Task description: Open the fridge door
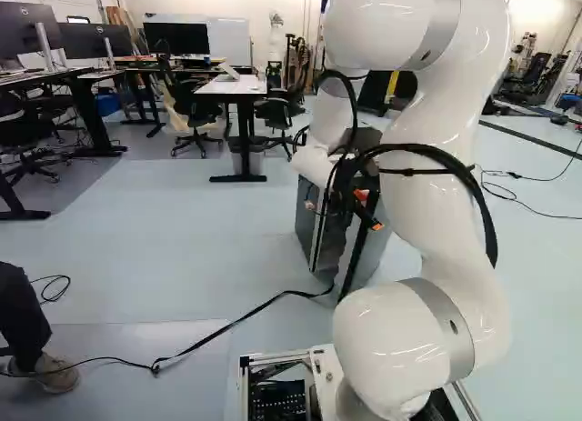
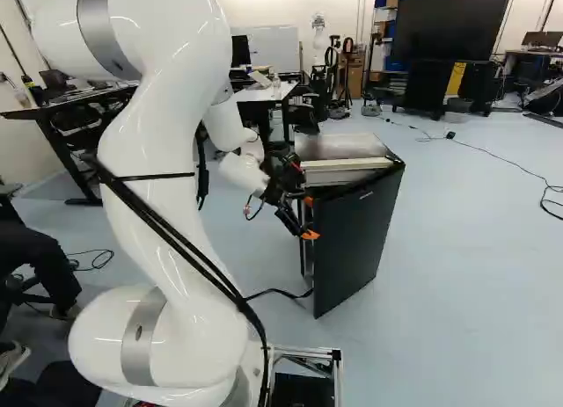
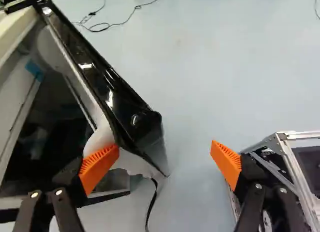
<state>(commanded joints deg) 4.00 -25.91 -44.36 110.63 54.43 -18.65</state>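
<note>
The gripper (image 2: 309,218) is beside the free edge of the black fridge door (image 2: 356,240), which stands ajar from the grey fridge (image 2: 339,146) in the right base view. Seen from the wrist, the gripper (image 3: 164,151) has its fingers wide apart. One orange pad (image 3: 100,167) overlaps the inner side of the door (image 3: 107,86), toward the fridge's dark interior; the other pad (image 3: 226,163) is out beyond the door's front. The door's lower corner shows between them, not gripped. Whether the nearer pad touches the door, I cannot tell.
A black cable (image 1: 227,328) runs over the floor to the fridge's foot. The base's metal frame (image 3: 295,167) lies beside the outer finger. A person's leg and shoe (image 1: 56,375) show at the left of the left base view. Desks (image 1: 235,86) stand behind; another robot (image 2: 318,42) is farther back.
</note>
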